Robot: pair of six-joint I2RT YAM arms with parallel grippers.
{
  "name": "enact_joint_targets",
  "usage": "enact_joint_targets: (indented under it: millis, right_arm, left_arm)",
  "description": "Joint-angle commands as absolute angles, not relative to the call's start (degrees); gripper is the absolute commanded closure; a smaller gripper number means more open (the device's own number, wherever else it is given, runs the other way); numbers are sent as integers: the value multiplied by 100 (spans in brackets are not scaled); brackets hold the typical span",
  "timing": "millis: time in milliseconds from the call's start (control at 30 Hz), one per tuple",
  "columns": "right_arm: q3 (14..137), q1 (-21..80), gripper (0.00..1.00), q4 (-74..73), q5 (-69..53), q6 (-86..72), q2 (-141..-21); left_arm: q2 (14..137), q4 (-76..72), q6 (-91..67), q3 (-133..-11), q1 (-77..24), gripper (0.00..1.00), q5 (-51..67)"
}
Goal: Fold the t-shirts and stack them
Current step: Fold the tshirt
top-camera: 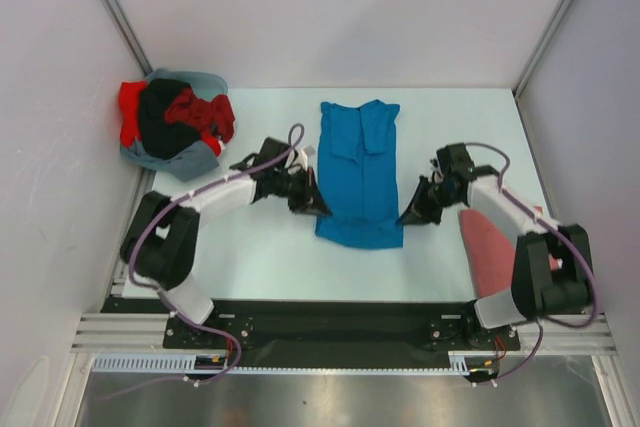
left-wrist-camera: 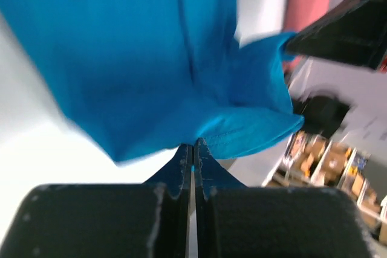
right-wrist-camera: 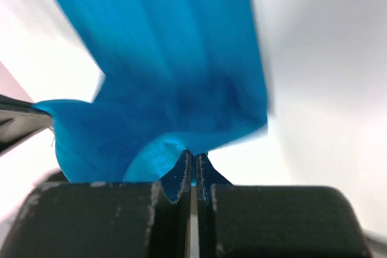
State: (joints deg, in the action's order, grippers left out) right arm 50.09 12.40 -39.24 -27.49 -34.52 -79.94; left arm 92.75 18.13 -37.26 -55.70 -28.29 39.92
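White panel walls (top-camera: pixel 300 7) are seen on three sides of a pale bench (top-camera: pixel 440 137). A bright blue short-sleeved cloth t-shirt (top-camera: pixel 360 172) is laid near the middle of the bench, already narrowed into a long strip. Its long axis runs from the near edge toward the far wall, with the folded-in sleeves at the far end.

The near hem is flanked by both hands. The left hand (top-camera: pixel 318 205) is set at the near-left corner and the right hand (top-camera: pixel 410 215) at the near-right corner, so neither arm is favoured. In each wrist view the fingers are shown pressed together with a pinch of blue cloth caught between them and the hem bunched just above. Both hands are therefore closed on the blue shirt. The cloth is blurred in those views, and finer detail of the hem cannot be made out.

The rest of the shirt lies straight ahead of both hands, toward the far wall. A crosswise fold is judged to come next, with the hem carried along the long axis and both corners kept level.

A heap of crumpled red, black and grey-blue shirts (top-camera: pixel 175 127) is piled at the far left, well apart. A dull pinkish-red cloth shirt (top-camera: pixel 487 247) is spread at the near right, beside the right arm.
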Motion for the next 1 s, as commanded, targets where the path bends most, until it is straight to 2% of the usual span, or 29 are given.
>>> enact_joint_targets:
  millis: [0, 133, 333, 667, 967]
  right_arm:
    - [6159, 976, 100, -3718, -2812, -3103, -8892]
    - [7354, 686, 100, -3718, -3005, -2997, -10044]
    - [8786, 527, 100, -3919, -3296, -2997, -11416]
    - [9781, 474, 100, -4104, -3331, -3015, -12252]
    - [9932, 290, 100, -4131, -3366, -2927, -12585]
  left_arm:
    - [9974, 1696, -3797, -6528, -2489, 100, 4218]
    - [11027, 1810, -3885, -7897, -2198, 100, 4324]
    - [11777, 2223, -3850, -9007, -1890, 100, 4333]
    - [12401, 2171, -3657, -9255, -1529, 100, 4491]
    - [12779, 2162, -3595, -9580, -1512, 100, 4535]
